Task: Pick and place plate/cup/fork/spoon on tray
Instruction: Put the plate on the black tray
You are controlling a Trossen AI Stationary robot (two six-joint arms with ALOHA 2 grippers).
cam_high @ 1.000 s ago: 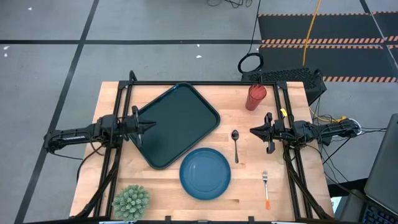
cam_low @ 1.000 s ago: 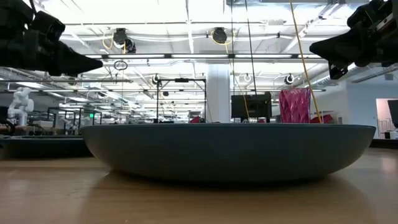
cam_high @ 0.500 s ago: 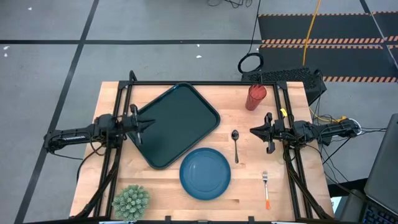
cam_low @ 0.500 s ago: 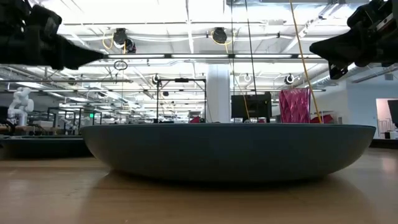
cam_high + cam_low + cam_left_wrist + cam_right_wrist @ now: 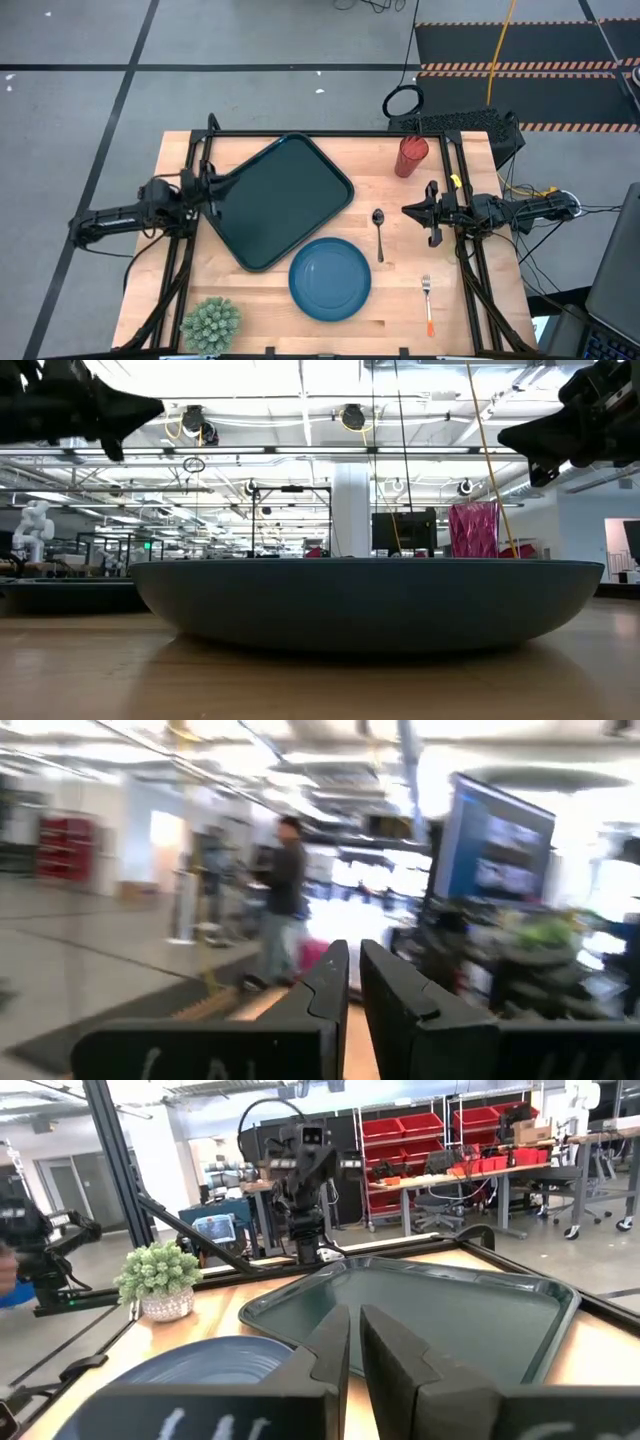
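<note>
The dark tray lies slantwise on the table's far left half. The blue plate rests on the wood at its near right corner. The red cup stands at the far right. The dark spoon and the orange-handled fork lie flat on the wood to the plate's right. My left gripper hovers shut, high above the tray's left edge and tipped upward. My right gripper hovers shut and level, right of the spoon. Neither holds anything.
A small potted plant stands at the near left corner. A black frame rail runs along the table's far edge. In the left wrist view a person stands in the room beyond the table.
My left gripper has risen, tipped its fingers upward and rolled a little, drawing slightly back toward the table's left edge. It stays shut and holds nothing. No object has moved.
</note>
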